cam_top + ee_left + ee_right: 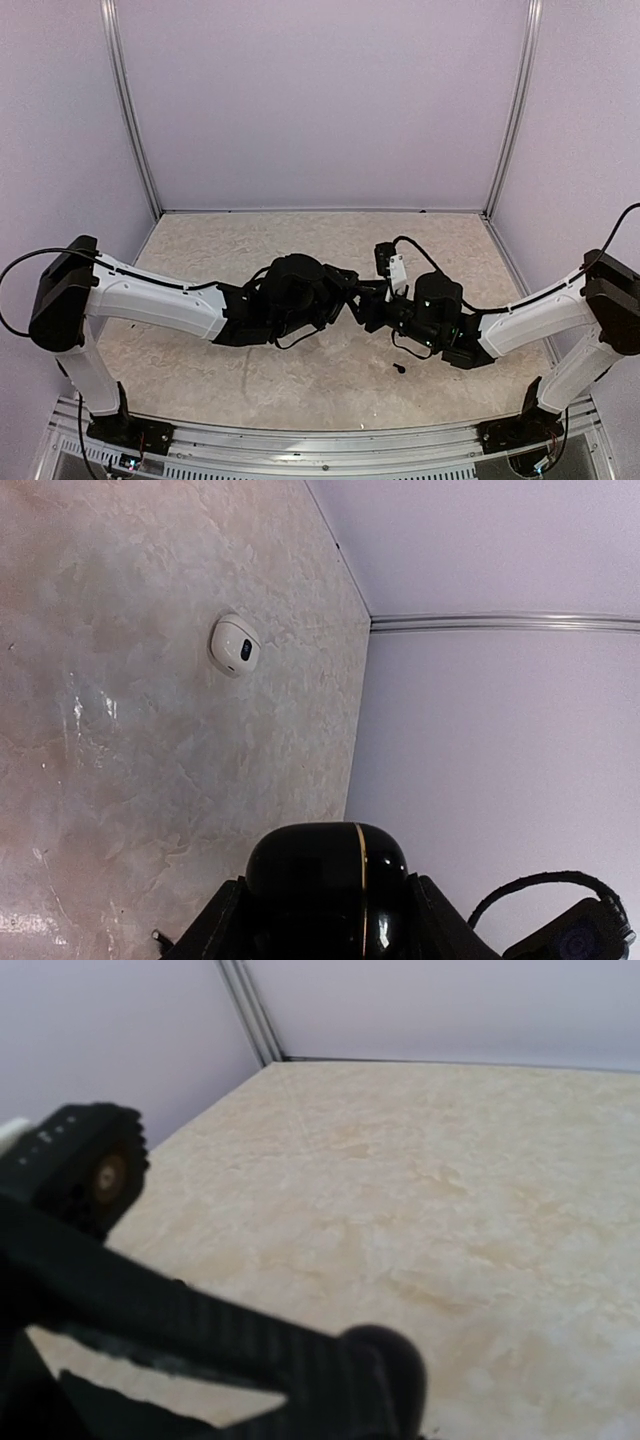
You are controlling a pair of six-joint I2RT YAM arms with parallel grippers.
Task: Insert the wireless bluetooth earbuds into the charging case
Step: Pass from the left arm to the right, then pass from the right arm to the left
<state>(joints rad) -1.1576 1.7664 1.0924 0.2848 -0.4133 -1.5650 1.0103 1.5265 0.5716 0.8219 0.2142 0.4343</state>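
**A:** Left wrist view: the charging case (pixel 325 875), glossy black with a gold seam, sits clamped between the fingers of the left end effector (pixel 330 925). The lid is closed along the seam, so its contents cannot be seen.

**B:** Earbuds?

**A:** One white earbud (pixel 235 645), with a dark oval spot on it, lies alone on the surface (pixel 120 800), well apart from the case. Bare marbled top surrounds it. It lies toward the edge where the surface meets the wall (pixel 500 780), without touching that edge.

**B:** Top external?

**A:** A black earbud (pixel 400 368) shows as a tiny dark speck on the surface, just nearside of the right arm's wrist. It is too small to read any detail. The white one is hidden in this view.

**B:** Right end effector (pixel 366 303)?

**A:** It is tip to tip with the left one at mid-surface. The right wrist view is blurred, with one dark finger (pixel 150 1310) crossing the frame. The end effector is partly open and closing, but I cannot tell whether it grips anything.

**B:** Room to move?

**A:** The far half of the surface runs open to the back wall and the corner rails (pixel 130 110). The black earbud lies in the strip between the arms and the near edge.
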